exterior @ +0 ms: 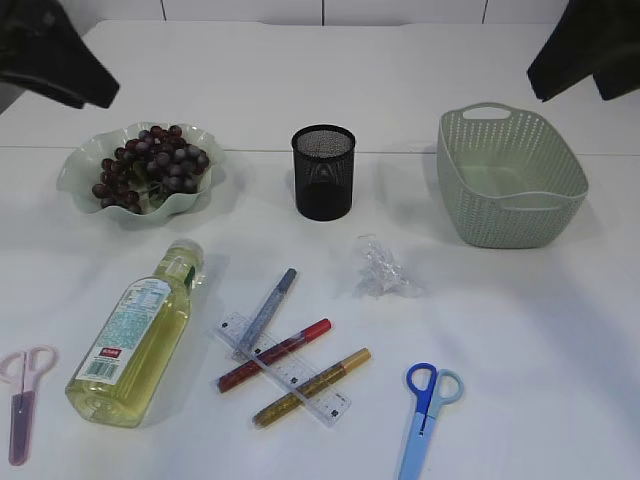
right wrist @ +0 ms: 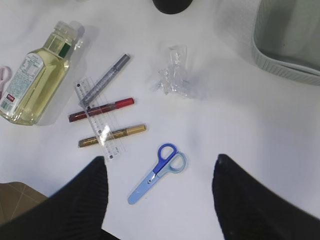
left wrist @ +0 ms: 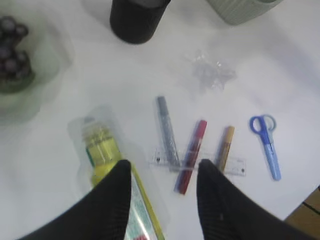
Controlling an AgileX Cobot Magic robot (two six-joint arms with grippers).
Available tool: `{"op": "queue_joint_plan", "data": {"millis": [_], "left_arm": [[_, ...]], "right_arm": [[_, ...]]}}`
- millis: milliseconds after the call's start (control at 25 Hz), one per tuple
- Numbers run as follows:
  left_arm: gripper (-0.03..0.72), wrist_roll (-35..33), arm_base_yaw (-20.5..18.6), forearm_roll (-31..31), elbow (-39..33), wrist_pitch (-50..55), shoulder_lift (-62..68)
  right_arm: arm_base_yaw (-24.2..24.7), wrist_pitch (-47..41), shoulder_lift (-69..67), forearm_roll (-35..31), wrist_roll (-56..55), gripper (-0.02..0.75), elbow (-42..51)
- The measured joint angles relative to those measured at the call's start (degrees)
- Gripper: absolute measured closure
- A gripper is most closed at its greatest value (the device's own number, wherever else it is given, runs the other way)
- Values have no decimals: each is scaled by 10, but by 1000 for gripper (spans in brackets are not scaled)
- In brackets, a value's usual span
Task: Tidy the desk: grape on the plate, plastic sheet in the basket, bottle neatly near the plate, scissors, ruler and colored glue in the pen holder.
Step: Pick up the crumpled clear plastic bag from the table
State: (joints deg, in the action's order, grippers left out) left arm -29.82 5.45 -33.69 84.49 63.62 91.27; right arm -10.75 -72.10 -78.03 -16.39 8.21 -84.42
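Dark grapes [exterior: 150, 165] lie on the wavy green plate [exterior: 75, 172]. A bottle [exterior: 140, 335] of yellow liquid lies on its side at the front left. Silver [exterior: 268, 308], red [exterior: 275, 355] and gold [exterior: 312, 386] glue pens lie across a clear ruler [exterior: 232, 328]. Crumpled plastic sheet [exterior: 383, 270] sits mid-table. Blue scissors [exterior: 425, 405] lie front right, pink scissors [exterior: 22, 400] front left. My left gripper [left wrist: 162, 167] hovers open and empty high over the bottle [left wrist: 102, 150] and pens. My right gripper [right wrist: 160, 162] is open and empty high above the blue scissors [right wrist: 157, 172].
The black mesh pen holder [exterior: 323, 172] stands at the back centre. The green woven basket [exterior: 510, 180] sits at the back right with nothing visible in it. Both arms show only as dark shapes in the exterior view's top corners.
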Motion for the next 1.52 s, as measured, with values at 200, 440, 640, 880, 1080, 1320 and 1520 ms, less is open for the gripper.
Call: {"op": "queue_joint_plan", "data": {"millis": [200, 440, 640, 880, 1080, 1320, 1520], "left_arm": [[364, 118, 0, 74, 0, 65, -22], [337, 182, 0, 113, 0, 70, -24], [335, 234, 0, 160, 0, 74, -47], [335, 247, 0, 168, 0, 75, -86], [305, 247, 0, 168, -23, 76, -128], [286, 248, 0, 170, -94, 77, -190], [285, 248, 0, 171, -103, 78, -223]], "right_arm": [[0, 0, 0, 0, -7, 226, 0], [0, 1, 0, 0, -34, 226, 0], [0, 1, 0, 0, -69, 226, 0], [0, 1, 0, -7, -82, 226, 33], [0, 3, 5, -25, -82, 226, 88], [0, 4, 8, -33, -76, 226, 103], [0, 8, 8, -10, -66, 226, 103]]}}
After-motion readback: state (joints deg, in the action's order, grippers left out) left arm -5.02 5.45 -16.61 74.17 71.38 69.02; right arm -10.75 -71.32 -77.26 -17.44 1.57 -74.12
